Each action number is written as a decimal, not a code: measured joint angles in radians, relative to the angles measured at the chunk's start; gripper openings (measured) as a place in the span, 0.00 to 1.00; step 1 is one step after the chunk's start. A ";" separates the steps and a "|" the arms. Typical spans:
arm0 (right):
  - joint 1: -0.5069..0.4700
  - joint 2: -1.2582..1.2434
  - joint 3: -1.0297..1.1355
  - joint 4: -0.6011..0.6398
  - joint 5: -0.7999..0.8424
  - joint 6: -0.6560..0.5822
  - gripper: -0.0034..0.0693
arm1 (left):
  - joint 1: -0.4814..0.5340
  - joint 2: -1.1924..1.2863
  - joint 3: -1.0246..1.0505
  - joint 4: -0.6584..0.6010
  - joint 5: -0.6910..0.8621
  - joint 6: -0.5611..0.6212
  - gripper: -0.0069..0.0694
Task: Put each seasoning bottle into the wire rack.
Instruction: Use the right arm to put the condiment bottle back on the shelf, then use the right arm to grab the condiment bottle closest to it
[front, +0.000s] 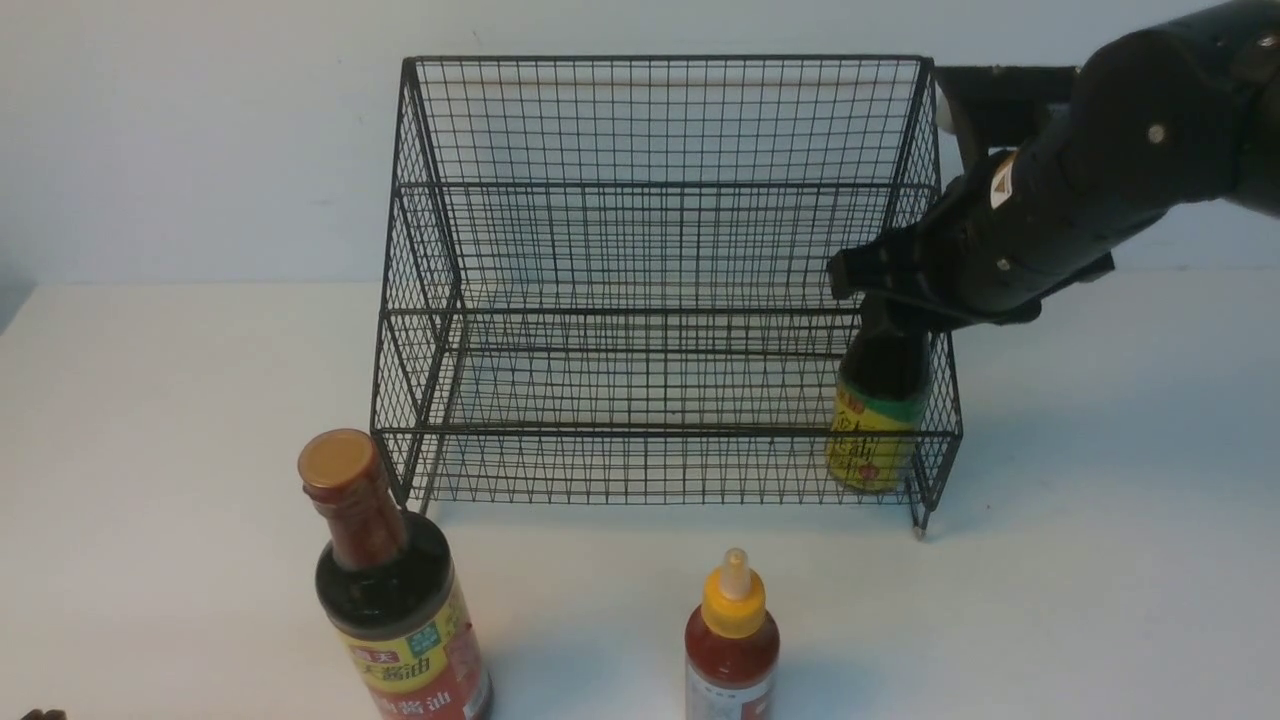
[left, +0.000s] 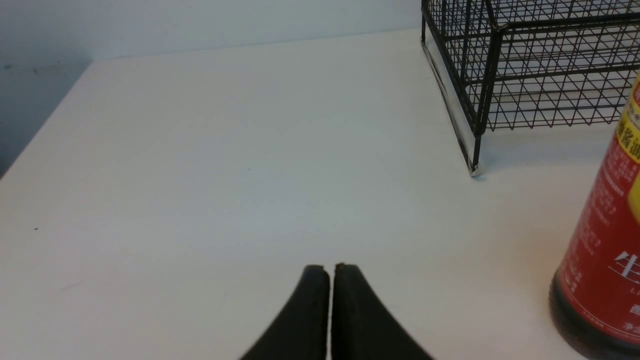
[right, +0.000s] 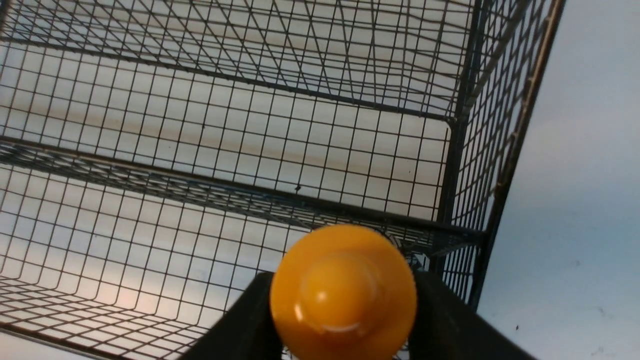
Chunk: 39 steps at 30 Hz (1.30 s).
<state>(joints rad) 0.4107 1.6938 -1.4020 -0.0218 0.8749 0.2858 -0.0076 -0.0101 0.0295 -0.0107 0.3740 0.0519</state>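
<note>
The black wire rack (front: 650, 250) stands at the back middle of the table. My right gripper (front: 880, 290) is shut on the orange-yellow cap (right: 343, 292) of the small dark-sauce bottle (front: 875, 430). It holds the bottle upright inside the rack's lowest tier, at the front right corner. The black fingers (right: 250, 320) press the cap from both sides. The big soy-sauce bottle (front: 395, 600) stands on the table in front of the rack's left corner. The small red-sauce bottle (front: 732, 640) stands in front of the rack's middle. My left gripper (left: 331, 272) is shut and empty, low over the table left of the soy-sauce bottle (left: 605, 240).
The white table (front: 1100, 560) runs to a pale wall behind the rack. The rack's left front foot (left: 473, 171) shows in the left wrist view. The rack's right side wall (right: 500, 150) is close beside the held bottle.
</note>
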 joint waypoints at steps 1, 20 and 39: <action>0.000 0.000 0.000 0.000 0.000 0.000 0.46 | 0.000 0.000 0.000 0.000 0.000 0.000 0.08; 0.000 -0.177 0.000 -0.003 0.162 -0.044 0.78 | 0.000 0.000 0.000 0.000 0.000 0.000 0.08; 0.000 -0.747 0.053 -0.003 0.394 -0.184 0.56 | 0.000 0.000 0.000 0.000 0.000 0.000 0.08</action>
<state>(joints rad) 0.4107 0.9472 -1.3489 -0.0250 1.2685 0.1014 -0.0076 -0.0101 0.0295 -0.0107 0.3740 0.0519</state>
